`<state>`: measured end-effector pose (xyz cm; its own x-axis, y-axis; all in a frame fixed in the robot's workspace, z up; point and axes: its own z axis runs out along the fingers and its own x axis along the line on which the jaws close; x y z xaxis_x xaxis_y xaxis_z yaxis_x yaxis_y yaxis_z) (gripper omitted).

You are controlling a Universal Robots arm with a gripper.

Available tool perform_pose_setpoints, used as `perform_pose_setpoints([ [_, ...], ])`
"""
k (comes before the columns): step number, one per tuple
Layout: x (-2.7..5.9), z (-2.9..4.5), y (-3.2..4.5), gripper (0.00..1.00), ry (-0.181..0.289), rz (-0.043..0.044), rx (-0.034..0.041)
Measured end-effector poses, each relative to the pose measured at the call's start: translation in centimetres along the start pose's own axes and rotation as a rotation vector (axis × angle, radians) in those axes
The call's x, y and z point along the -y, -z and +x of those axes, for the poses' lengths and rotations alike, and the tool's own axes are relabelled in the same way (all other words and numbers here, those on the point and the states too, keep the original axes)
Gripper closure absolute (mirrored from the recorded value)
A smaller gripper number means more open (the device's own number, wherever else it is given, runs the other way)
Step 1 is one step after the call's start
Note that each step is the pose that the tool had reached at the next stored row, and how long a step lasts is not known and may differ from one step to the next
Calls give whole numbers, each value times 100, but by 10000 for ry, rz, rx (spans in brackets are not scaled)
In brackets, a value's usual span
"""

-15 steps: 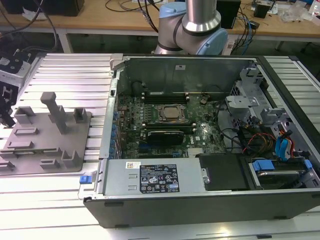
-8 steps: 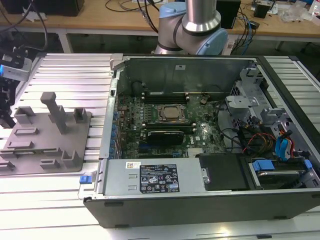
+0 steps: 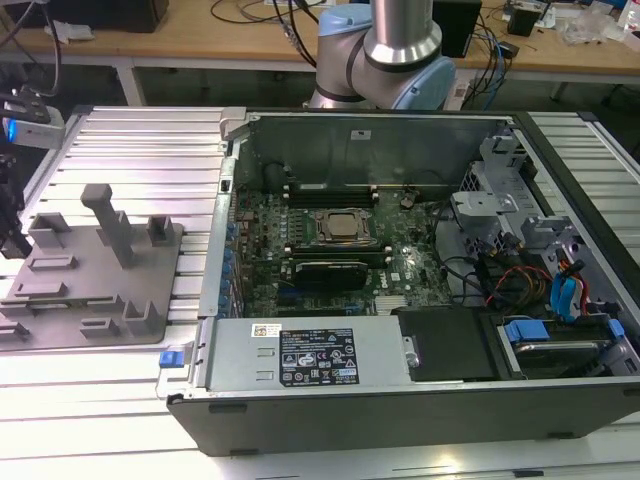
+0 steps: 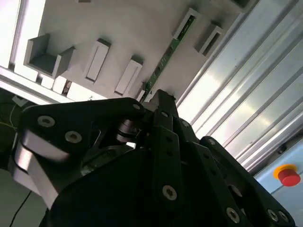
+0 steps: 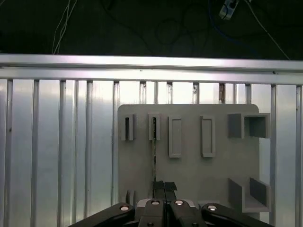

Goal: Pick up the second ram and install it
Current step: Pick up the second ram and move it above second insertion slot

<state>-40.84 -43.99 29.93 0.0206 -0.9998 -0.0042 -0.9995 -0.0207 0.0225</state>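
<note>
The second ram (image 5: 154,156) is a thin green stick standing on edge in the grey holder plate (image 5: 189,165). Its far end sits in a slot block. In the second wrist view the ram (image 4: 166,56) runs diagonally across the plate (image 4: 118,28), and its near end disappears behind the black fingers. My gripper (image 5: 164,187) hangs over that near end with its fingertips pressed together and no gap showing. The stick lies just to one side of the line where the fingers meet. Whether they touch it I cannot tell. My gripper (image 3: 10,215) is at the exterior view's left edge, above the plate (image 3: 90,290).
An open computer case (image 3: 400,400) lies at the exterior view's right, with the motherboard (image 3: 340,240) and its black memory slots inside. The arm's base (image 3: 385,60) stands behind it. Ribbed aluminium table (image 5: 57,142) surrounds the plate. A red button (image 4: 289,176) sits near the table edge.
</note>
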Motion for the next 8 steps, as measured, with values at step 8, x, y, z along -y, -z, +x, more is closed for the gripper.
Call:
perform_pose_setpoints([
  [8,3,13,-115,92,-2,71,379],
])
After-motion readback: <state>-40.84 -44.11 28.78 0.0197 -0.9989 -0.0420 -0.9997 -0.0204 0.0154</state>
